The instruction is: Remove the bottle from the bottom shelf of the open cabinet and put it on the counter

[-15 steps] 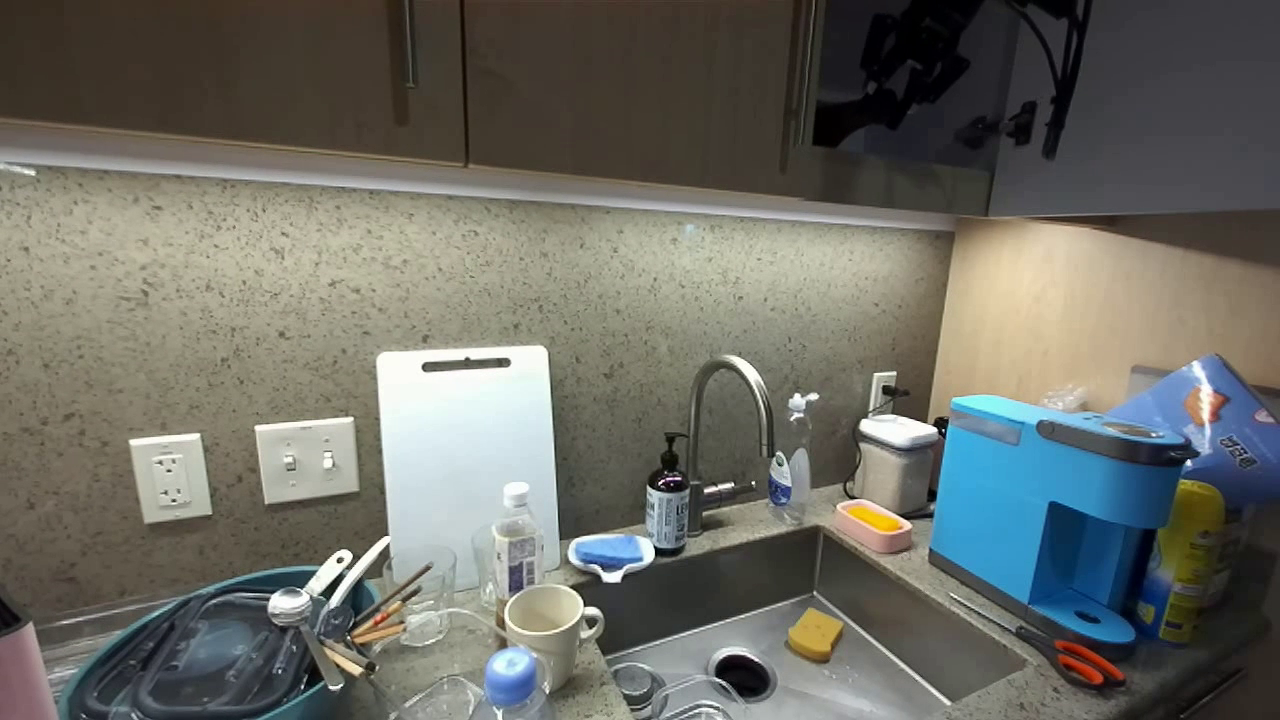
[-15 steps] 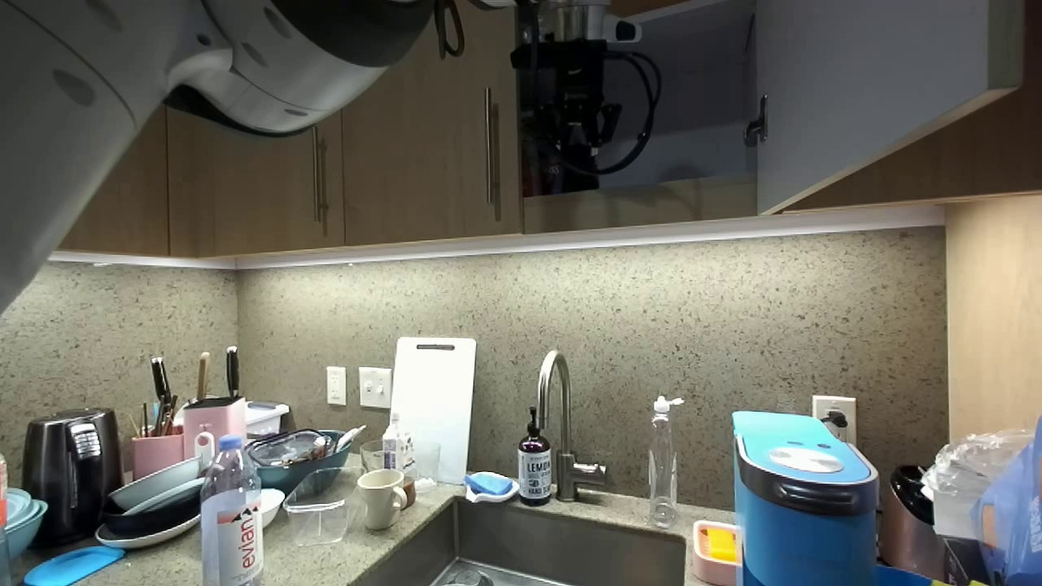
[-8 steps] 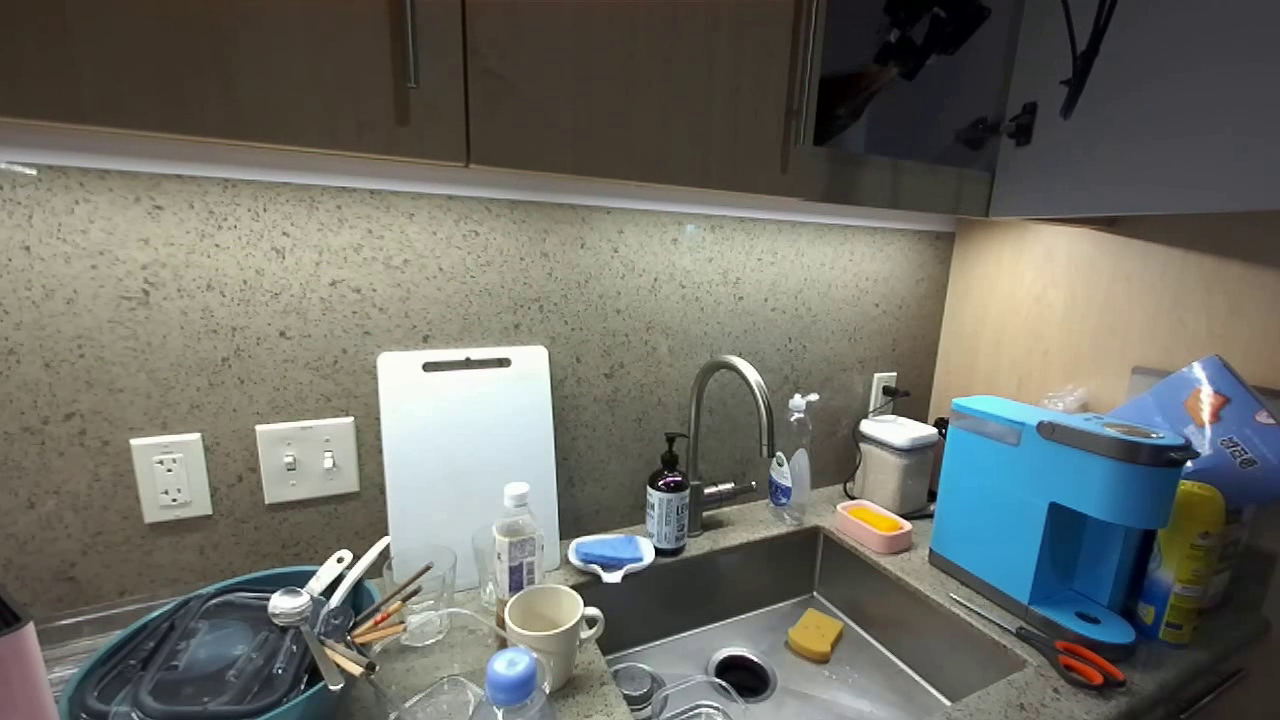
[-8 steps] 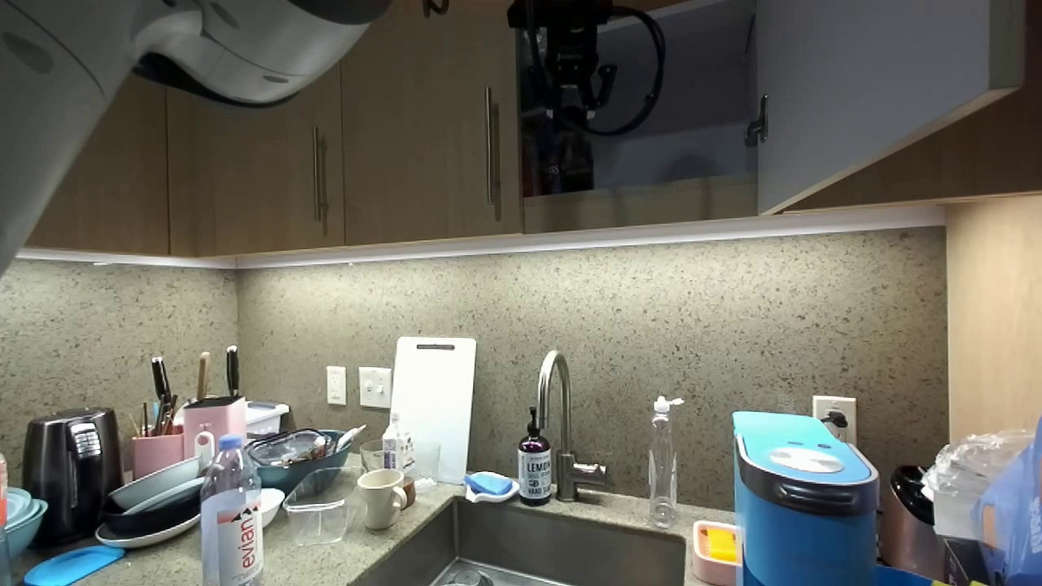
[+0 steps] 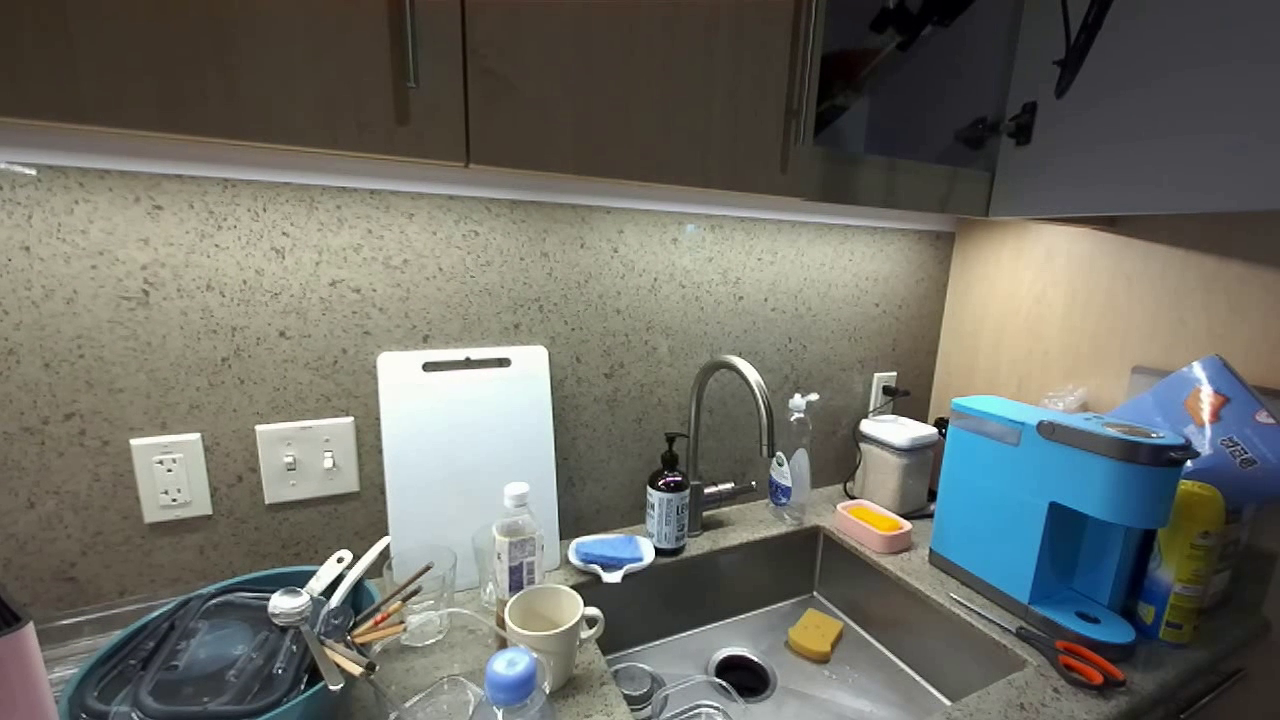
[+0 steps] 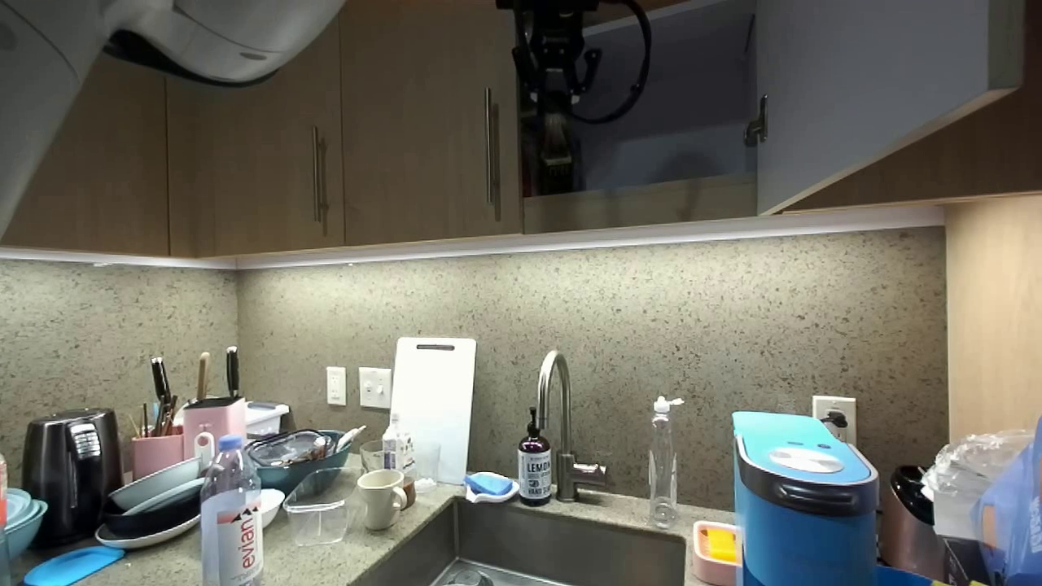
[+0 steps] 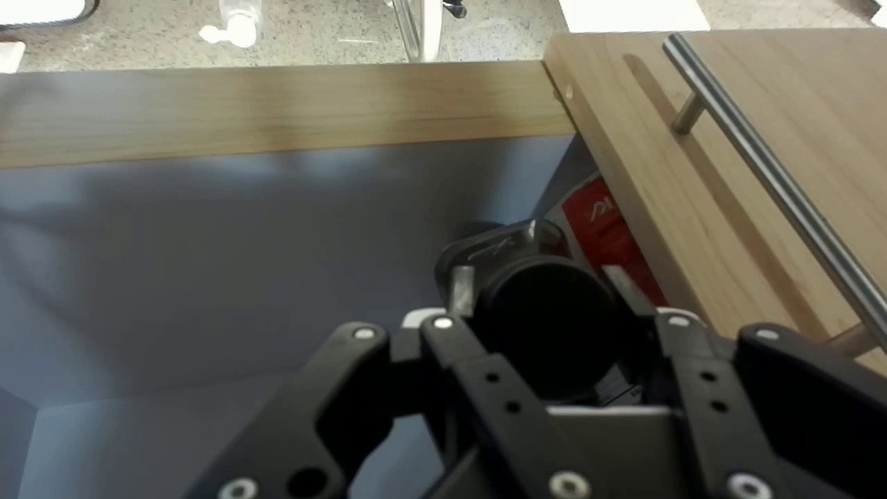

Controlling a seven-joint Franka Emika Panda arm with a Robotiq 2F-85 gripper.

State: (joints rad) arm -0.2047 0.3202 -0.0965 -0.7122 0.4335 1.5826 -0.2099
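The dark bottle (image 7: pixel 488 253) is inside the open cabinet (image 6: pixel 643 203); if its base touches the bottom shelf (image 7: pixel 277 249), I cannot tell. The claw (image 7: pixel 544 291) is clamped around its round top (image 7: pixel 551 322). It should be stiff, heavy if full, perhaps slippery glass; this narrow end seems a good hold. An exterior view shows its dim label (image 6: pixel 558 165); the wrist view, instead, a red packet (image 7: pixel 603 229) just beside.

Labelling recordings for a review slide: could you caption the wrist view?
The hand closed on the bottle in the open cabinet, with a metal door handle at right.
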